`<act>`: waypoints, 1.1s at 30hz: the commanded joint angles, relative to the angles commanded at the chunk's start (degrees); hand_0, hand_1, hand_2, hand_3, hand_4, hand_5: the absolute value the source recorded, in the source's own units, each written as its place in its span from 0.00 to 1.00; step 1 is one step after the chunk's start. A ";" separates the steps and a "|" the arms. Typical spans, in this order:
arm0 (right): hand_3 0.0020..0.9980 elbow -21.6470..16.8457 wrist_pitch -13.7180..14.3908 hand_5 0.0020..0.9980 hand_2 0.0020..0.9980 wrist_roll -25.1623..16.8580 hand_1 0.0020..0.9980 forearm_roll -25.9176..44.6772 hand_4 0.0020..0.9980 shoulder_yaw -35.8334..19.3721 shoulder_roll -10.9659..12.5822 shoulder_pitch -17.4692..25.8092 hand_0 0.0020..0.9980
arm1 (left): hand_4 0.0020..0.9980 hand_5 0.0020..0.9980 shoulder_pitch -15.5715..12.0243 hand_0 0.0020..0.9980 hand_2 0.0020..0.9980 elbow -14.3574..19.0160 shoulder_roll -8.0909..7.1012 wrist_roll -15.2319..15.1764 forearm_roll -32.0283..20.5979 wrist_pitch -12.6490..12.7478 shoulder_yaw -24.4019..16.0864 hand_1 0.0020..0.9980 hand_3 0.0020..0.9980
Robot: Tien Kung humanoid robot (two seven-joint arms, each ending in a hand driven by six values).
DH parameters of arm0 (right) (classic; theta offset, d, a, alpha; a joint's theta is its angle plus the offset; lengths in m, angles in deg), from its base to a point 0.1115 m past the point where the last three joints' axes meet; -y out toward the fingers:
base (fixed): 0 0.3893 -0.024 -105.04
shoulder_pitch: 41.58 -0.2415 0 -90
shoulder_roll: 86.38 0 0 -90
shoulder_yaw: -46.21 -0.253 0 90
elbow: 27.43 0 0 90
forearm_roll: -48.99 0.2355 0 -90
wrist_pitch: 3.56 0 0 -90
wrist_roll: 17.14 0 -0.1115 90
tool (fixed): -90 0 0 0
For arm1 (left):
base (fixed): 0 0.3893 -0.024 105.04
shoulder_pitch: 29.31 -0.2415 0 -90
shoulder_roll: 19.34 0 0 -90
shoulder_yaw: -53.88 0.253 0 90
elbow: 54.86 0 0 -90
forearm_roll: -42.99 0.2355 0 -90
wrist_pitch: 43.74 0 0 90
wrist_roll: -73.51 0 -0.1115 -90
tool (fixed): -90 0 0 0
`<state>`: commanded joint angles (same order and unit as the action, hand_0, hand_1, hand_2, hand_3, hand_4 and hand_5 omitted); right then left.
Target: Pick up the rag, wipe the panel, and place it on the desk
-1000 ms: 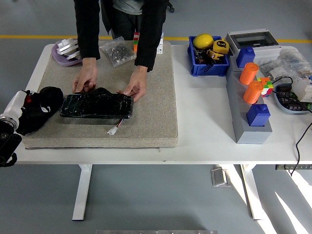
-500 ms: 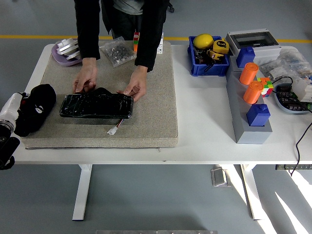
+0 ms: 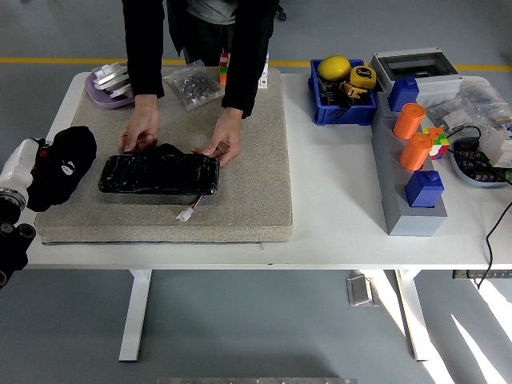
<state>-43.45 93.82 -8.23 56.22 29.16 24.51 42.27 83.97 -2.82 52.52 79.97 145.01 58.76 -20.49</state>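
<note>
- Head view was used: the left hand (image 3: 58, 166) was seen at the worktop's (image 3: 336, 216) left edge, its fingers hidden, apparently wrapped in or clenched on the black rag (image 3: 68, 156); a firm grasp could not be confirmed.
- Compared with a second earlier, the rag had been lifted slightly at the left edge of the grey mat (image 3: 256, 192).
- The panel was held steady at its far edge by a person's two hands (image 3: 142, 132), on the mat's near-left part.
- Wiping the panel and setting the rag down remained.
- The right hand was not visible.
</note>
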 joint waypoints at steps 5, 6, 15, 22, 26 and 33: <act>0.56 0.00 -0.12 0.47 0.66 0.01 0.63 -0.01 0.94 0.12 -0.04 -0.20 0.64 | 0.24 0.00 -0.63 0.19 0.52 4.65 1.08 1.99 2.31 0.04 0.42 0.16 0.44; 0.56 0.01 -0.14 0.47 0.66 -0.04 0.63 0.10 0.94 0.20 -0.03 -0.23 0.64 | 0.24 0.00 -0.67 0.19 0.52 5.14 1.26 2.29 2.71 0.18 0.63 0.16 0.44; 0.56 0.02 -0.15 0.47 0.66 -0.30 0.63 0.65 0.94 0.47 0.01 -0.12 0.64 | 0.24 0.00 0.45 0.19 0.52 3.05 1.95 2.06 1.49 0.70 3.36 0.16 0.44; 0.56 -0.01 -0.10 0.47 0.66 -0.09 0.63 0.34 0.95 0.07 0.10 -0.21 0.64 | 0.23 0.00 0.65 0.19 0.52 3.16 2.45 1.77 0.74 1.06 4.20 0.16 0.44; 0.56 -0.02 -0.07 0.47 0.66 0.05 0.63 0.13 0.95 -0.19 0.14 -0.21 0.64 | 0.23 0.00 0.88 0.19 0.52 3.52 2.90 1.63 -0.12 1.21 5.01 0.16 0.44; 0.56 0.03 -0.12 0.47 0.66 0.06 0.63 0.03 0.95 -0.30 0.23 -0.35 0.64 | 0.23 0.00 1.86 0.19 0.52 3.69 4.39 1.64 -1.13 1.57 8.64 0.16 0.44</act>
<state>-43.41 93.71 -8.16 56.25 28.86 24.74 41.91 85.82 0.87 56.91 81.62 143.88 60.33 -11.85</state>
